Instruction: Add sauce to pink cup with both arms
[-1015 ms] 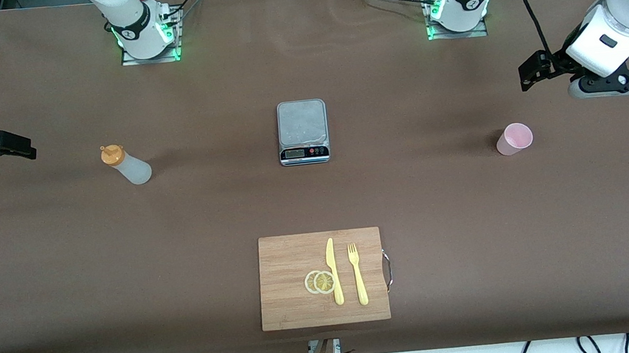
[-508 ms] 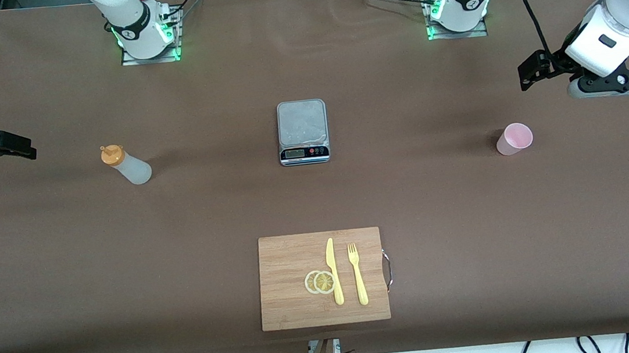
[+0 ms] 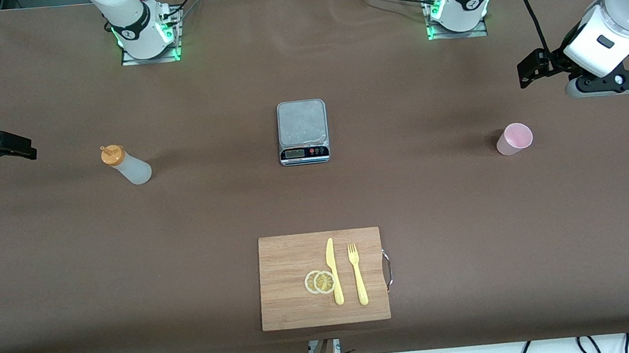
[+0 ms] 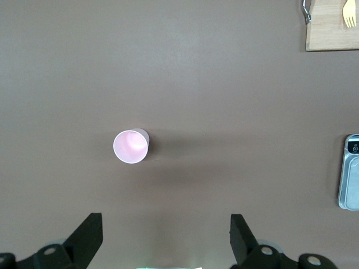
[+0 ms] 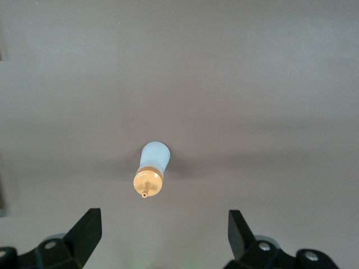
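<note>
The sauce is a whitish squeeze bottle with an orange nozzle cap, standing toward the right arm's end of the table. In the right wrist view the bottle lies ahead of my right gripper, which hangs open and empty above the table. The pink cup stands upright and empty toward the left arm's end. My left gripper is open and empty, high over the table beside the cup, touching nothing.
A grey kitchen scale sits mid-table between bottle and cup. Nearer the front camera lies a wooden cutting board with a yellow knife, a fork and two lemon slices. The brown table is bare elsewhere.
The left arm's hand has shifted very slightly. The right arm, bottle and cup have not moved.
</note>
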Robot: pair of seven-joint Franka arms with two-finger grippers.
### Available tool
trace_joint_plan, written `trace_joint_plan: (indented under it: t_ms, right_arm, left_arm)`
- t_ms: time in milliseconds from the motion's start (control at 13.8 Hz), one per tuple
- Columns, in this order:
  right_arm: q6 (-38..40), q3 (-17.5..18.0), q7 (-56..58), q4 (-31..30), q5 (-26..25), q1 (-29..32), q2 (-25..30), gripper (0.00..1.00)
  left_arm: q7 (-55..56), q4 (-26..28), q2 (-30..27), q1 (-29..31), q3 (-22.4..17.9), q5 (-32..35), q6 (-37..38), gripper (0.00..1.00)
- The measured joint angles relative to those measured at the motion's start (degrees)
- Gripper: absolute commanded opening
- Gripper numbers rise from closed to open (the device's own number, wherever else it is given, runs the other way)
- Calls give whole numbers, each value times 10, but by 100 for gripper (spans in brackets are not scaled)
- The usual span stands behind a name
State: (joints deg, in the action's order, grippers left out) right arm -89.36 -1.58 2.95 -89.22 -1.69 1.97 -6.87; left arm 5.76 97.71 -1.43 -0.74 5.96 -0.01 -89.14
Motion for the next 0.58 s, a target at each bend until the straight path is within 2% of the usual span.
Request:
trace_joint_plan:
  t_ms: [580]
  right_arm:
    - [0,0,0,0,0,0,0,100]
  left_arm:
    - [-1,-27,33,-1,3,-3,25,100]
